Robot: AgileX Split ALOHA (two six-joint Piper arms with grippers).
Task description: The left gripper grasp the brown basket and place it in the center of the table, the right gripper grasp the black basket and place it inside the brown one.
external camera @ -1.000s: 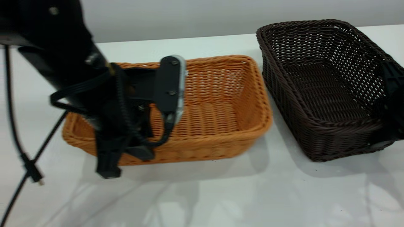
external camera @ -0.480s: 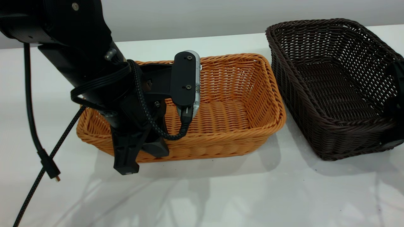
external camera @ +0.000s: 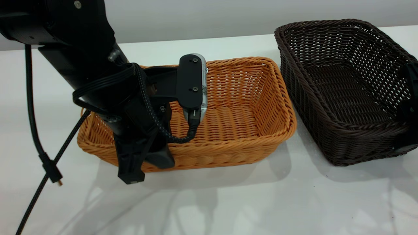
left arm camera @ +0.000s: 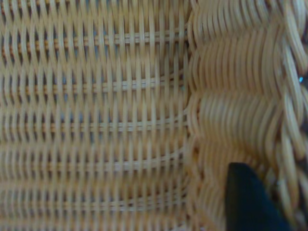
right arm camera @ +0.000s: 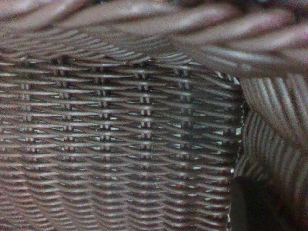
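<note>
The brown basket [external camera: 235,107] sits on the white table [external camera: 228,202] left of centre. My left gripper [external camera: 143,169] is opening on its near left wall, one finger outside and one inside. In the left wrist view a dark finger [left arm camera: 245,202] lies against the woven wall [left arm camera: 96,120] below the braided rim. The black basket [external camera: 333,85] stands close to the right of the brown one, apart from it. My right gripper [external camera: 406,130] clamps its near wall at the picture's edge. The right wrist view shows the dark weave [right arm camera: 120,144] and one finger [right arm camera: 255,207].
A loose black cable with a plug [external camera: 52,173] hangs from the left arm over the table's left side. The grey back wall [external camera: 209,16] runs behind the table's far edge. Bare tabletop lies in front of both baskets.
The brown basket and my left gripper moved to the right together. The black basket also shifted a little to the right with the right gripper.
</note>
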